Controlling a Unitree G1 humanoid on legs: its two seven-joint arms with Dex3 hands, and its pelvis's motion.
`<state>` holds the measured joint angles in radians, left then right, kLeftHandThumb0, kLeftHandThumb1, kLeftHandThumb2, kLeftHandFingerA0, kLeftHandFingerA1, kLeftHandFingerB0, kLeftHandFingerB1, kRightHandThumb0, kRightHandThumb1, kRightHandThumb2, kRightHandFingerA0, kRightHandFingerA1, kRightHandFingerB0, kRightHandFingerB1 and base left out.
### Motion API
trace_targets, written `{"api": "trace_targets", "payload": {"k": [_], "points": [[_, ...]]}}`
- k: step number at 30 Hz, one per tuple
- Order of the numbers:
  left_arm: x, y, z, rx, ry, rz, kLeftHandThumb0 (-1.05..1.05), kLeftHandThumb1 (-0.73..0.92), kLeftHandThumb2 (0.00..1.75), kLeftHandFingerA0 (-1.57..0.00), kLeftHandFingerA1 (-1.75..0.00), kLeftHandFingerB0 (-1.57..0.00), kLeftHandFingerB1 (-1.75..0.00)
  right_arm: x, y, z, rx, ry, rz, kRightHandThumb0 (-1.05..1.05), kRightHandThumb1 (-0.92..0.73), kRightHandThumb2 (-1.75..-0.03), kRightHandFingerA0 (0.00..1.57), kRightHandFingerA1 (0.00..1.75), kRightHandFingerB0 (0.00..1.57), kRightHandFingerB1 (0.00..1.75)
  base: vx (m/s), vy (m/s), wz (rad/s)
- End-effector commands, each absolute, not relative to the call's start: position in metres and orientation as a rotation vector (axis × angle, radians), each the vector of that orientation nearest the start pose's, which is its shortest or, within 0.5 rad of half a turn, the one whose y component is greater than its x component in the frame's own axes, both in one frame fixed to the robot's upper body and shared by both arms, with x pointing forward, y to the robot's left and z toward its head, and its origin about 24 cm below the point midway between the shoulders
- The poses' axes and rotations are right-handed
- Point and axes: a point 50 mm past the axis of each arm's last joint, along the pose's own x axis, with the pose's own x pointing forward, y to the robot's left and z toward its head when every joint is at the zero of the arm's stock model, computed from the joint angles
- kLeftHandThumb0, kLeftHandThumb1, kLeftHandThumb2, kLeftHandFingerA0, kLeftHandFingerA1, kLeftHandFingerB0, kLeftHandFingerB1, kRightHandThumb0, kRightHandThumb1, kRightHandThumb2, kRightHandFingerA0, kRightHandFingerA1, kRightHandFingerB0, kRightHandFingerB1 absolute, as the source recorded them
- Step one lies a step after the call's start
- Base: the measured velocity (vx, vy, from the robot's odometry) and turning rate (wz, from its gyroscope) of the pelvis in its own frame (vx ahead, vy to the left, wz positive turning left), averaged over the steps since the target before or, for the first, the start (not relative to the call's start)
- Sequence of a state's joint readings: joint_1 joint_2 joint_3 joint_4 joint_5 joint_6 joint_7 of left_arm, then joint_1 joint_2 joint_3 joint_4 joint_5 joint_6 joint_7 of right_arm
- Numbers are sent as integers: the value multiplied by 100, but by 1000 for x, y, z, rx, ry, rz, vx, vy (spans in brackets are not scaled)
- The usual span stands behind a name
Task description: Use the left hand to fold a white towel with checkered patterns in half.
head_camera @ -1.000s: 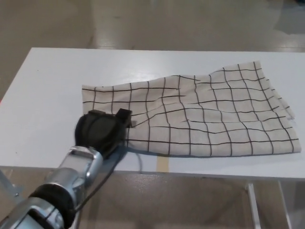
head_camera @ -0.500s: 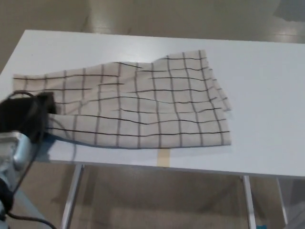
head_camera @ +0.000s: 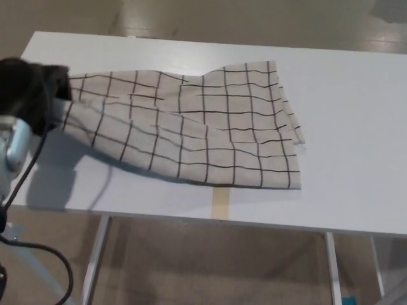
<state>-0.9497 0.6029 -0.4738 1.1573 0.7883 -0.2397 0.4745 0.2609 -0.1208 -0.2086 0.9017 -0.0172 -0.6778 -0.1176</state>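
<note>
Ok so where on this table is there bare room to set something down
The widest bare stretch is the right part of the white table, right of the checkered towel. A narrower strip runs along the far edge. The left side is crowded: the left robot hand holds the towel's lifted end there.

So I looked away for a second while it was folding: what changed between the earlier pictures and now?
The left hand, shut on the towel at its left end, has lifted that end off the table; the raised cloth now casts a shadow beneath. The camera also shifted, so the sideways slide in the picture is not all real motion. The towel's right part stays flat on the table. The right hand never shows.
</note>
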Motion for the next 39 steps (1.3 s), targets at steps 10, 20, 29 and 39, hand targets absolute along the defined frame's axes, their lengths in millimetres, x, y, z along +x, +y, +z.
{"api": "trace_targets", "payload": {"k": [10,20,29,39], "points": [[397,131,196,1873,-1004,-138,-27,36,79,-125,-140,-104,-125,99,-240,-109,-107,450,-380,-45,-68,-60,51,65,54,56,0,0,0],[387,91,203,1935,-1233,-335,-25,55,59,-94,-175,-87,-157,103,-241,-107,-118,440,-381,-45,-69,-60,52,66,56,56,0,0,0],[385,65,212,1981,-1315,-363,-22,57,57,-88,-175,-75,-170,107,-242,-104,-144,435,-376,-45,-68,-60,55,63,58,54,0,0,0],[370,12,201,1956,-1431,-442,-24,51,56,-87,-175,-86,-143,106,-240,-104,-129,426,-379,-47,-69,-60,56,61,61,54,0,0,0]]}}
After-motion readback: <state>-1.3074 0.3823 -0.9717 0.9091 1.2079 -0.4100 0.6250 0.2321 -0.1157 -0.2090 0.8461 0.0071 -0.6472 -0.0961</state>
